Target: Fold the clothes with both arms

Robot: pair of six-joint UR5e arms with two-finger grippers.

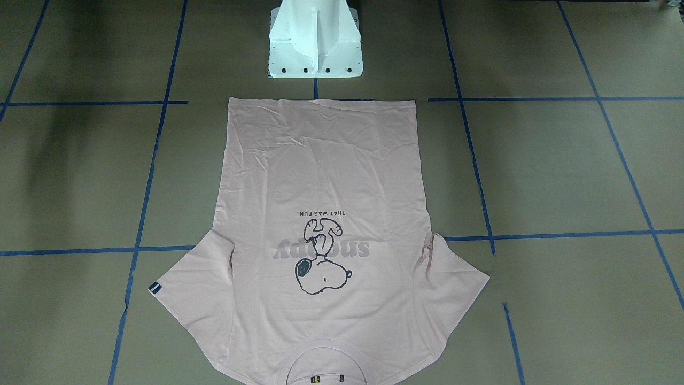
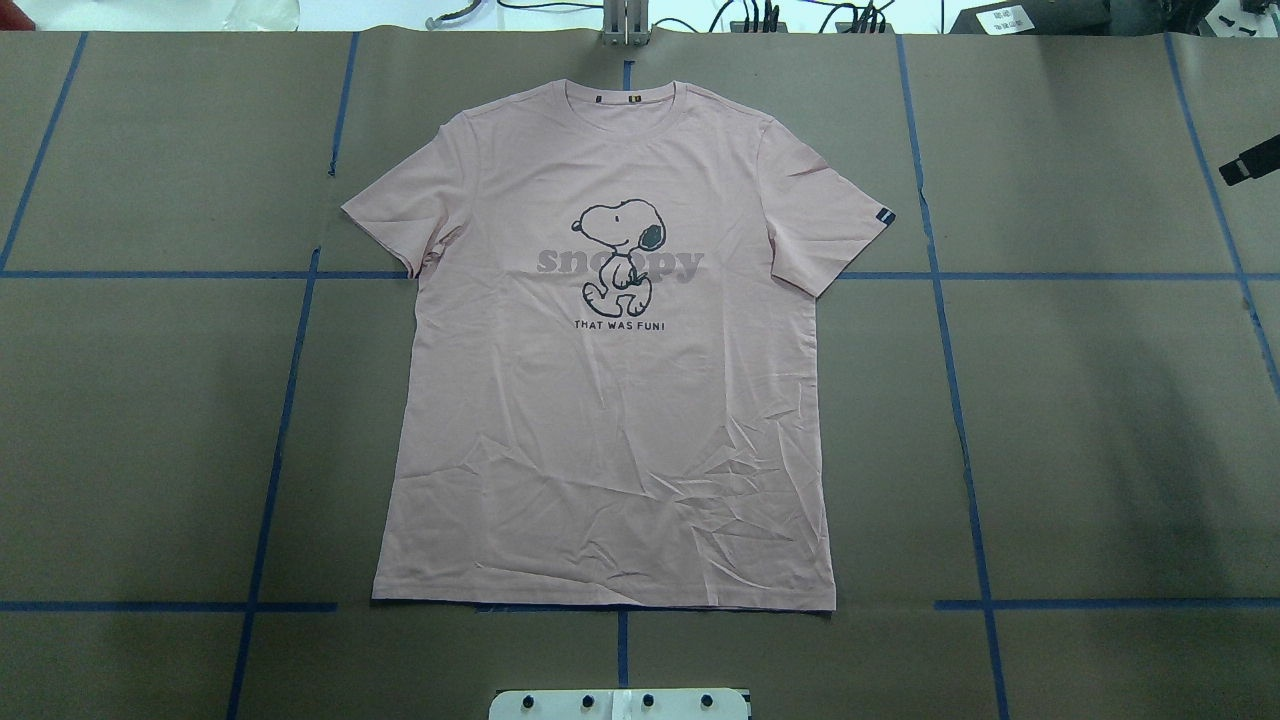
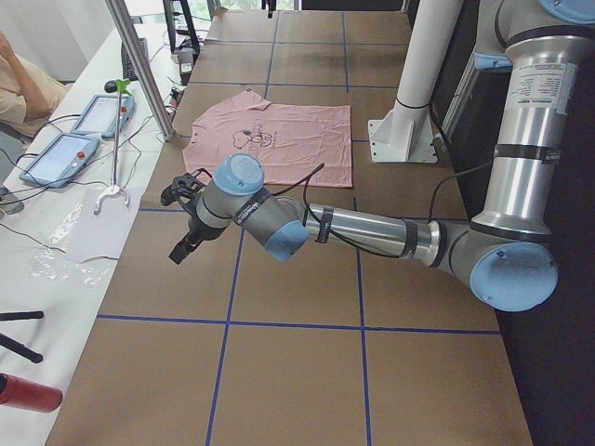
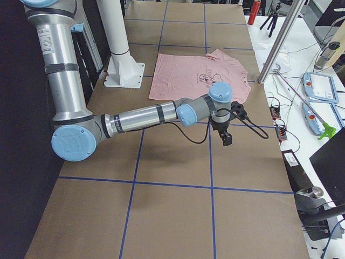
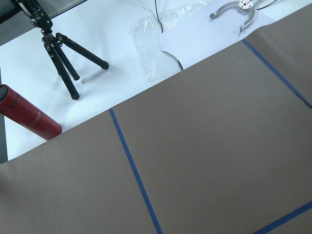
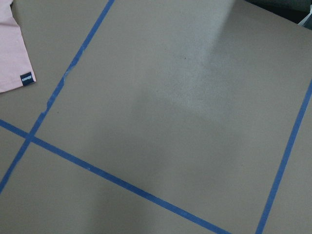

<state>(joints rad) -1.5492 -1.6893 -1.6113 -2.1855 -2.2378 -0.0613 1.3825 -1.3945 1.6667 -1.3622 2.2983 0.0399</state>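
1. Lying flat and print-up, the pink T-shirt (image 2: 610,420) sits mid-table, with its hem toward my white pedestal (image 1: 315,48) and its collar near the far edge of the brown table (image 2: 1080,420).
2. Both sleeves are spread out, and the black sleeve tag (image 6: 27,78) is on my right side.
3. My left gripper (image 3: 183,243) hangs over paper well apart from the shirt; I cannot tell how its jaws stand.
4. My right gripper (image 4: 226,138) hangs just beyond the tagged sleeve, and I cannot tell its state either.
5. Broad brown paper crossed by blue tape lines (image 2: 950,275) flanks both side edges.

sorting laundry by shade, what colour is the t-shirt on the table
Pale pink T-shirt with a dark dog outline print; clearest in the overhead view.
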